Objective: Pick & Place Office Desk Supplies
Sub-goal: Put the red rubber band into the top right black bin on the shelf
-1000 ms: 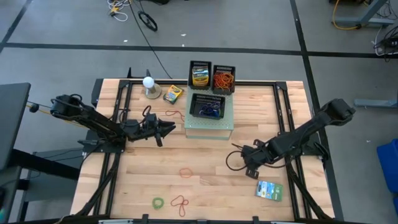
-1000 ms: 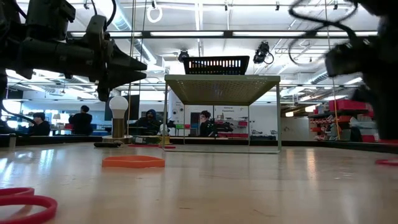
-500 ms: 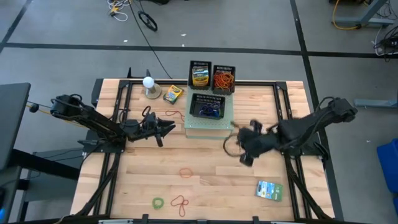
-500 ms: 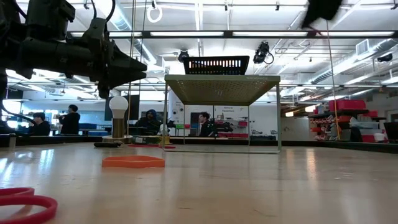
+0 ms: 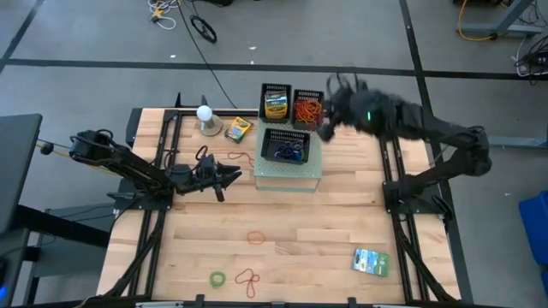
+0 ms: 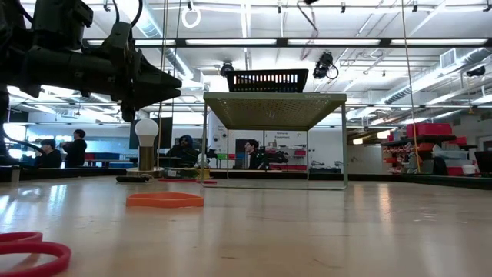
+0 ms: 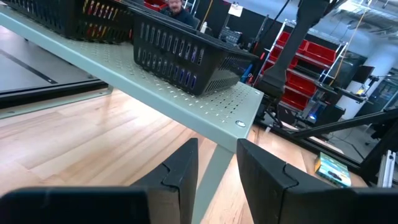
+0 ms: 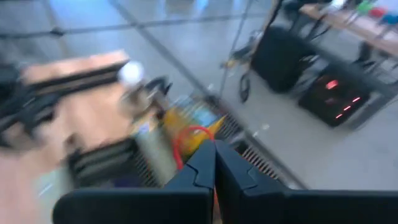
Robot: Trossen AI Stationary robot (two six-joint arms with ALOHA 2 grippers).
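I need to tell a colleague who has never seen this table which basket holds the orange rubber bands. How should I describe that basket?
Start at the pale green perforated stand in the middle of the wooden table. On top of it, at its far edge, stand two black mesh baskets side by side. Yours is the basket nearer the right arm, filled with orange rubber bands; its neighbour holds a yellow-green crayon box.
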